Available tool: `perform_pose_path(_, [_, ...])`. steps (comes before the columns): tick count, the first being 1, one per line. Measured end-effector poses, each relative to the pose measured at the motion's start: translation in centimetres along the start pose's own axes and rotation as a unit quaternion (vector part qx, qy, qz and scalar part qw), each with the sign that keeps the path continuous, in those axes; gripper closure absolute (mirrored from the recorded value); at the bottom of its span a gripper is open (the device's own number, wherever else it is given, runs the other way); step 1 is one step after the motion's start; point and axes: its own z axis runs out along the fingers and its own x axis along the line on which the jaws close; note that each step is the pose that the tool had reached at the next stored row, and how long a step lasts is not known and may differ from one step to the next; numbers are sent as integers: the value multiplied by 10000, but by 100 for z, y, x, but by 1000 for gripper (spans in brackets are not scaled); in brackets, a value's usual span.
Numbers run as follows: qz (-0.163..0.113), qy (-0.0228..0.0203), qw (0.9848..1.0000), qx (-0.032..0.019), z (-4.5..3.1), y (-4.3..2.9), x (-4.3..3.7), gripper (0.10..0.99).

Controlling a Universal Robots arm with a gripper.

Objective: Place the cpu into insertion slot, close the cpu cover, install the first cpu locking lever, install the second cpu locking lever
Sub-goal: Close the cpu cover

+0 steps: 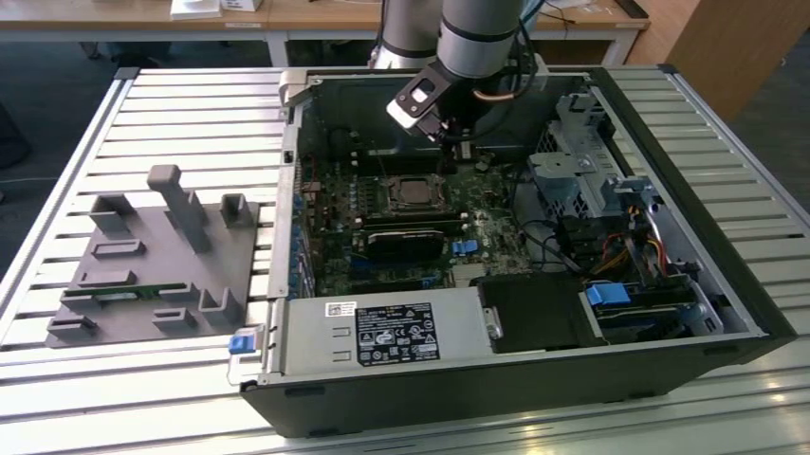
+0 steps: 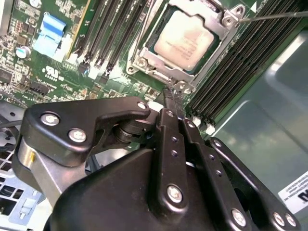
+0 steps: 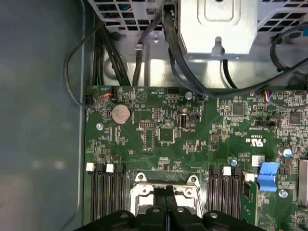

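The arm is hanging inside the open computer case [image 1: 506,389], with its gripper [image 2: 172,96] low over the green board [image 3: 144,96]. The 2 fingers [image 2: 168,139] are pressed together, and I am seeing nothing between them. Their tips are sitting at the tab on the near edge of the cpu cover [image 2: 217,50]; I cannot tell whether they are touching it or just beside it.

The cpu [image 2: 185,38] is lying flat in the insertion slot [image 1: 408,204], its dull silver top showing through the cover's window; the cover is lying down around it. 1 thin wire lever [image 2: 274,17] is running off from the cover's corner across the memory slots [image 2: 240,62]; I cannot tell whether it is latched. On the slatted table [image 1: 190,104], toward the exterior view's left, a grey fixture [image 1: 152,265] is standing close beside the case.

I am judging the chip to be light and stiff but easily damaged, so it is best held by its edges alone. The cover looks like thin, springy sheet metal, best pushed at its tab. The lever looks like stiff, springy wire that may slip off smooth fingertips; its bent end is probably the best place to catch it.
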Motion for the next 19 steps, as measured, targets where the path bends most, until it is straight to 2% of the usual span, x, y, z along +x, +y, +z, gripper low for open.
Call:
perform_pose_path(9, [0,0,10000,0,16,-61,0,980])
perform_pose_path(19, [0,0,10000,0,23,-180,1,980])
